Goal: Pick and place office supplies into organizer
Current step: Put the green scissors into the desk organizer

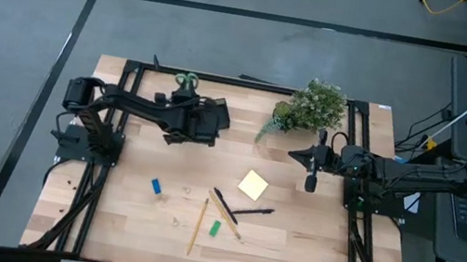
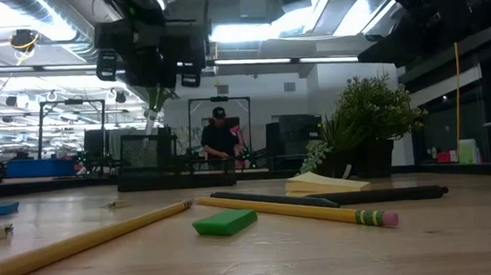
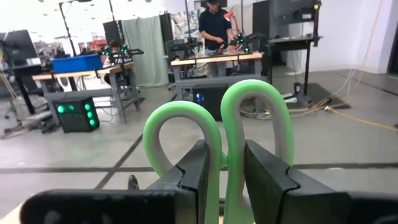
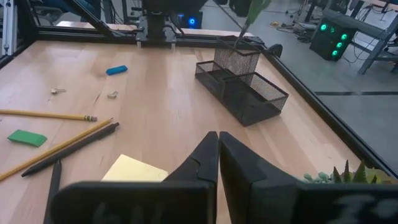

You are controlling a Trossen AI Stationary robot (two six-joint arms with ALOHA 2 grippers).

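Scissors (image 3: 217,143) gripped by green handles in left gripper (image 1: 185,95), over mesh organizer (image 4: 242,87) near bench's (image 1: 308,256) far edge. Step, as judged: placing scissors; next needs lowering into tall compartment, then release. Right gripper (image 1: 310,183) shut, empty, waiting near right edge. Left wrist view shows grip on handles; right wrist view shows blades inside organizer's tall mesh cup; high view shows sticky-note pad (image 1: 252,185), pencils (image 1: 198,225), blocks unplaced.

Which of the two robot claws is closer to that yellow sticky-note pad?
The right. The right gripper hangs shut just beside the sticky-note pad, toward the plant side. The left gripper is farther off, over the organizer, clamping the scissors.
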